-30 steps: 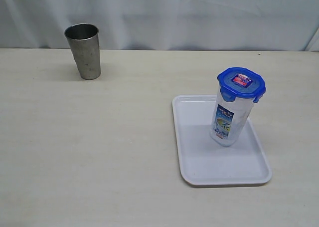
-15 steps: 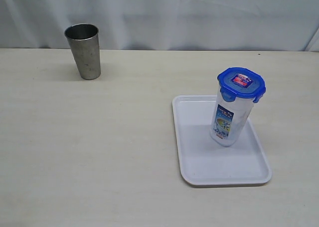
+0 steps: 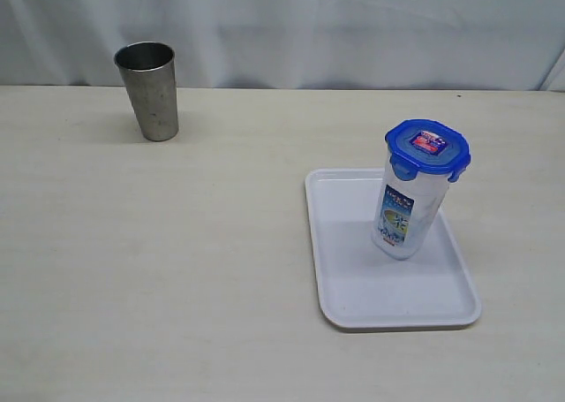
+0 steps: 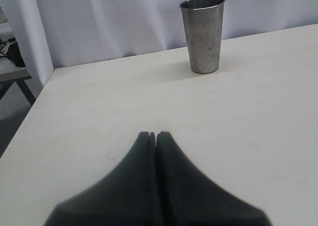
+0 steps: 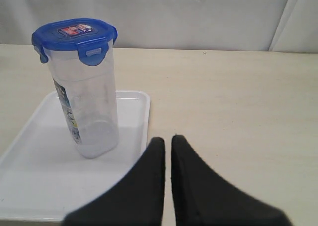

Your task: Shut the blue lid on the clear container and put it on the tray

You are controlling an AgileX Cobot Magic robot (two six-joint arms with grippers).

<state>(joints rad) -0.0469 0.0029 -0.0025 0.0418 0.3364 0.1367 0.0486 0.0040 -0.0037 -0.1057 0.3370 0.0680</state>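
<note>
The clear container (image 3: 408, 209) stands upright on the white tray (image 3: 353, 287), its blue-green label facing front. The blue lid (image 3: 427, 147) sits on its mouth with the flaps folded down. In the right wrist view the same container (image 5: 89, 107), lid (image 5: 74, 36) and tray (image 5: 30, 176) show, and my right gripper (image 5: 168, 140) hangs shut and empty off the tray's edge, apart from the container. My left gripper (image 4: 155, 134) is shut on nothing above bare table. Neither gripper appears in the exterior view.
A grey steel cup (image 3: 148, 90) stands at the back left of the table, and the cup (image 4: 202, 33) also shows ahead of the left gripper. A pale curtain backs the table. The table's side edge (image 4: 35, 107) lies near the left gripper.
</note>
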